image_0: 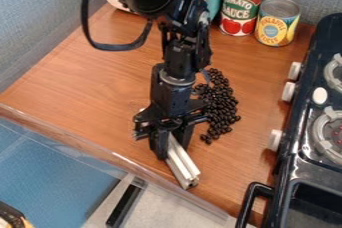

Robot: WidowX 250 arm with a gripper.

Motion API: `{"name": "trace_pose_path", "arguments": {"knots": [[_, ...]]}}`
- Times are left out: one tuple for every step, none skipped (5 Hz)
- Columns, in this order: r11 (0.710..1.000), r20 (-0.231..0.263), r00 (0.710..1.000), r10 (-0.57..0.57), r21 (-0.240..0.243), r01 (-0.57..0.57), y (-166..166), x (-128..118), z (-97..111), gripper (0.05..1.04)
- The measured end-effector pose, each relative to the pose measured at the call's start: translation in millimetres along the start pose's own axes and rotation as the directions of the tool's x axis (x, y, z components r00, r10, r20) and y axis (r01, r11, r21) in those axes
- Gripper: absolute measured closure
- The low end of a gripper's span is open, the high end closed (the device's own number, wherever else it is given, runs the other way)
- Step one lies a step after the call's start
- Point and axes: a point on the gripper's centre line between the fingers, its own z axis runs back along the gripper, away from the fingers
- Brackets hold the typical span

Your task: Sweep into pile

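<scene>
Arm: the black arm [182,54] is seen coming in from the top edge, with its gripper [172,151] hung over the tabletop [87,82], just below the middle of the frame.
Fingers: the fingers [160,146] are closed on the bar, which is gripped between them.
Bar: the pale, grooved bar [182,163] is slanted towards the lower right, its lower end pointed at the near edge of the tabletop; whether the wood is touched cannot be told.
Beans: the dark beans [223,103] are gathered in a long, loose heap right of centre, beside the arm; a few are scattered at its lower end, up and to the right of the bar's lower end and apart from it.
Cans: a red can [240,8] and a yellow can [276,24] are stood upright side by side, upper right.
Stove: the right edge is taken up by a black stove [302,144] with pale knobs.
</scene>
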Motion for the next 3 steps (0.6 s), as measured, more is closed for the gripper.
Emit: {"name": "trace_pose_path", "arguments": {"knots": [[0.999,0.018,0.999,-0.035,-0.013,0.035,4.2,-4.1,2.4,0.699],[0.998,0.064,0.996,-0.059,-0.034,0.061,-0.4,0.5,2.0,0.699],[0.998,0.1,0.993,-0.064,-0.012,0.066,-7.3,3.7,-0.1,0.699]]}}
